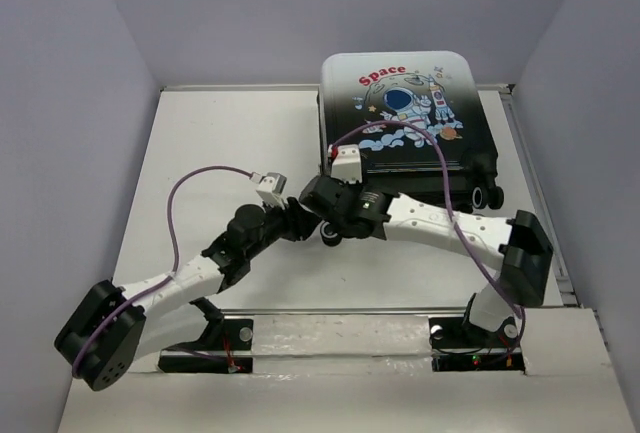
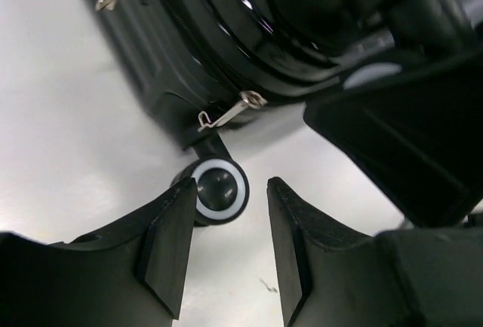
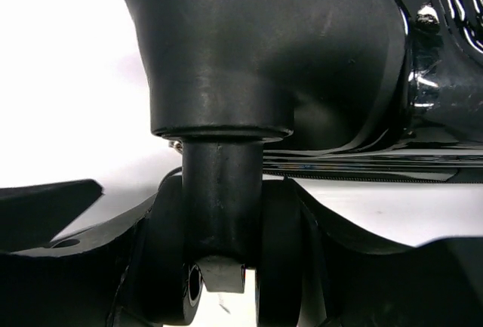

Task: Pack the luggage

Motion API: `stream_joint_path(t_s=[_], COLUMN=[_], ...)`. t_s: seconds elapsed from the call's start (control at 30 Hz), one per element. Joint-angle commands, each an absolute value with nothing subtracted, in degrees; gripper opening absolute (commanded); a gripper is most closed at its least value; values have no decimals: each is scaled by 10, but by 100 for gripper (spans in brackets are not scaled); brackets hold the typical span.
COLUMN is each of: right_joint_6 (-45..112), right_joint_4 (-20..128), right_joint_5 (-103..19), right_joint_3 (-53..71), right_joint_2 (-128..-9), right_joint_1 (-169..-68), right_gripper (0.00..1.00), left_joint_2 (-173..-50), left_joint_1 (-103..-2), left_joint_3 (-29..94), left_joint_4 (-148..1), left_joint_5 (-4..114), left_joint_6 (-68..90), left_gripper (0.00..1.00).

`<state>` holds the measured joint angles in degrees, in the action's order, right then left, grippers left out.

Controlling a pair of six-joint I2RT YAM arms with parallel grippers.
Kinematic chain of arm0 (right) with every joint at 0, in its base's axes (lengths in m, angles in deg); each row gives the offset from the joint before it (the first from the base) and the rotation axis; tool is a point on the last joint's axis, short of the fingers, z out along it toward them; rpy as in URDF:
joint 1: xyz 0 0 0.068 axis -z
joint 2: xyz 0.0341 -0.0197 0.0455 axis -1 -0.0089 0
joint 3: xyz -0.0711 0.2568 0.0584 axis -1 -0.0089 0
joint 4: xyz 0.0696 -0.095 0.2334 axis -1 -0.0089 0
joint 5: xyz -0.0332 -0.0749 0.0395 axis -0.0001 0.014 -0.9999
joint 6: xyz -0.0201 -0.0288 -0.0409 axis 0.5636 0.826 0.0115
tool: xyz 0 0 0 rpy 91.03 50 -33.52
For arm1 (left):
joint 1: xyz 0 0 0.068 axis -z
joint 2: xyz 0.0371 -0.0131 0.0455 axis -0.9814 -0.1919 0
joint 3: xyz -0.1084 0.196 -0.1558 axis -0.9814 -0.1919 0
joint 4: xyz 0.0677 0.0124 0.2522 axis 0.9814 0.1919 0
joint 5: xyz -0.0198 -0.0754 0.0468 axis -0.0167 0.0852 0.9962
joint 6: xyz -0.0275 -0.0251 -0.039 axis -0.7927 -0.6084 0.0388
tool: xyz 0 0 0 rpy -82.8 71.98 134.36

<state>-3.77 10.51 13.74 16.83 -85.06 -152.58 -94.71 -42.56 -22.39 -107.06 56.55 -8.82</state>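
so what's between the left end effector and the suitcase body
Left wrist view: a white-rimmed wheel of the suitcase sits ahead of the left end effector, bare table around it, a zipper pull above.

From above, the suitcase (image 1: 400, 123) loses its 7 o'clock corner under the right wrist (image 1: 345, 203), and both grippers' fingers are hidden there. In the left wrist view the left gripper (image 2: 230, 198) is cut off at 6 o'clock. One finger (image 2: 166, 251) covers part of a wheel (image 2: 220, 189), the suitcase runs out at 12, and a blurred mass (image 2: 392, 146) at 3 is too close to name. In the right wrist view the right gripper (image 3: 224, 214) is cut at 6. The wheel stem (image 3: 223, 168) between its fingers is sharp, and they pinch it.
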Motion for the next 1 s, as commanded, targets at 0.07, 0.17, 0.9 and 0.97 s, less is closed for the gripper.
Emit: stream_joint_path(t_s=[0.07, 0.17, 0.9, 0.97], right_joint_6=[38, 60, 108, 108], right_joint_4=[198, 229, 350, 355], right_joint_5=[105, 78, -15, -19], right_joint_3=[75, 49, -50, -56], right_joint_2=[-720, -689, -600, -598], right_joint_1=[-1507, -1501, -1496, -1496], right_gripper=[7, 7, 7, 7], left_joint_2=[-987, -1018, -1194, -1191], left_joint_1=[-347, -339, -302, -302], left_joint_3=[-192, -172, -53, -54], left_joint_4=[-1147, -1156, -1186, -1185], left_joint_5=[578, 570, 669, 686], left_joint_6=[-39, -24, 27, 27], left_gripper=[54, 55, 27, 6])
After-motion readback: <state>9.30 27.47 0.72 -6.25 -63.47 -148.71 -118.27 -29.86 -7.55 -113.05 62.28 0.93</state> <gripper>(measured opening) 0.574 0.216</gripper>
